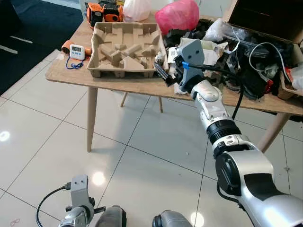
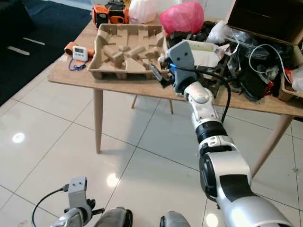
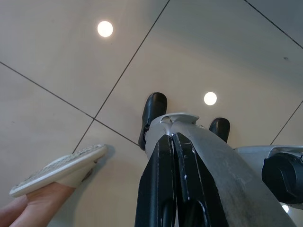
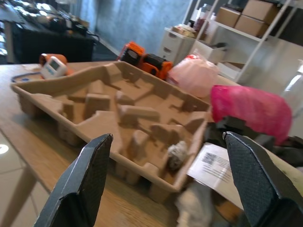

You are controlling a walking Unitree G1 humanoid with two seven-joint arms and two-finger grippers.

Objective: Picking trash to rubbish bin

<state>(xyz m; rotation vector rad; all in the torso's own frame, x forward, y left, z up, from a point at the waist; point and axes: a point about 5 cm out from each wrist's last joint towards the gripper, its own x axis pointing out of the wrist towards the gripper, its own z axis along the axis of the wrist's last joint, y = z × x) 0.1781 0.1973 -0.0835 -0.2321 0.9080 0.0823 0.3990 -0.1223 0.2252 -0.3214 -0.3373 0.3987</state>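
Bright, even; lamp glare on floor (image 1: 142, 156); sharp

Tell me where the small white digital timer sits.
The small white digital timer sits near the left edge of the wooden table, beside the moulded brown cardboard pulp tray and left of the open right gripper.

A white timer (image 1: 77, 51) and orange tool (image 1: 103, 13) sit on the wooden table (image 1: 75, 75).
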